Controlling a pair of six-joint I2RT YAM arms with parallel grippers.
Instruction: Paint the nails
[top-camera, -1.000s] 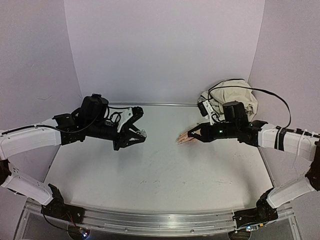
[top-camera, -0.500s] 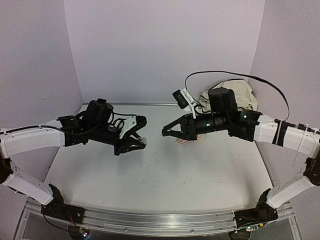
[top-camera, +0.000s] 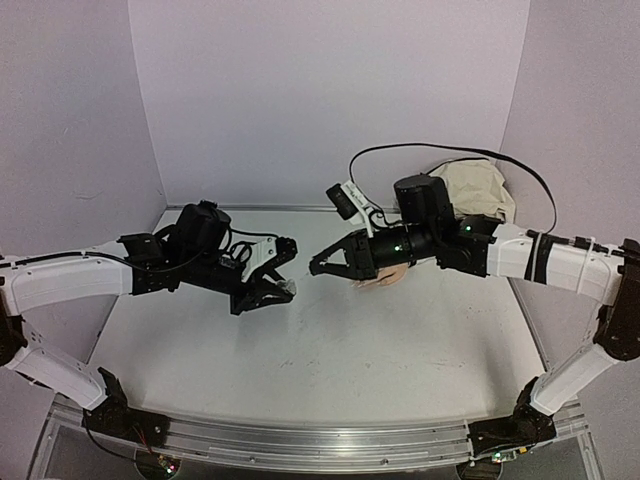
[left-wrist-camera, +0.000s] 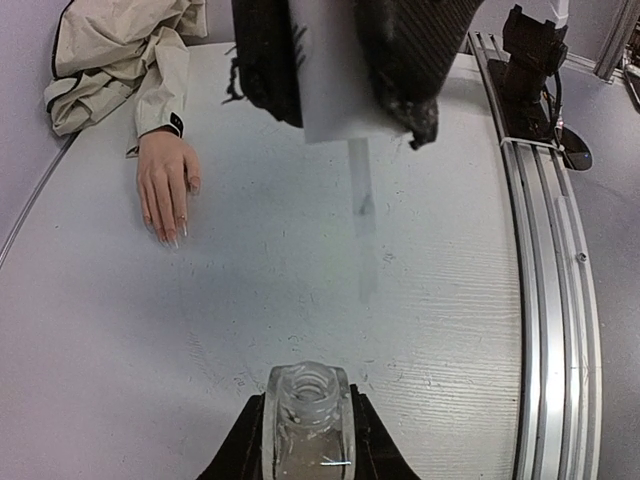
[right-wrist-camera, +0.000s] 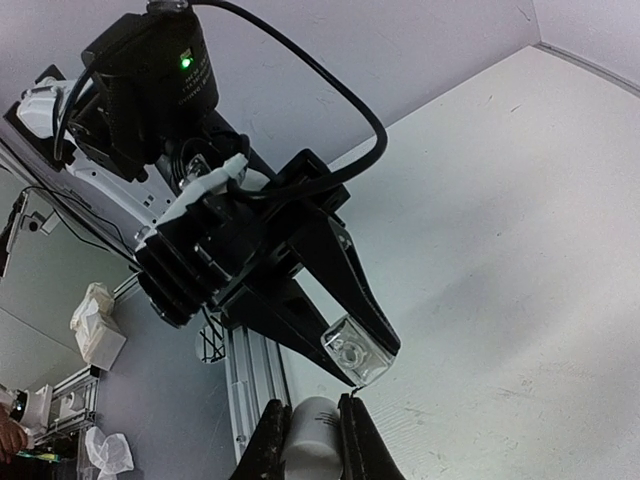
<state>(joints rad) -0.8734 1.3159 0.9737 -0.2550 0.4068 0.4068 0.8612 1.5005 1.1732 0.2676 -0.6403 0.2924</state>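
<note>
Squarish clear-glass bottle (left-wrist-camera: 307, 410) in left pincer (left-wrist-camera: 306, 445), white cylindrical cap (right-wrist-camera: 314, 445) in right pincer (right-wrist-camera: 312, 430)

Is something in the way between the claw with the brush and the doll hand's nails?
Nothing visible. The right claw holds the brush above the table, and the mannequin hand lies flat to one side, nails uncovered. The bottle in the left claw sits on the other side, not between them.

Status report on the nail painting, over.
Left claw shut on open bottle. Right claw shut on brush cap. Hand flat on table, nails not reached. Nothing in the way.
</note>
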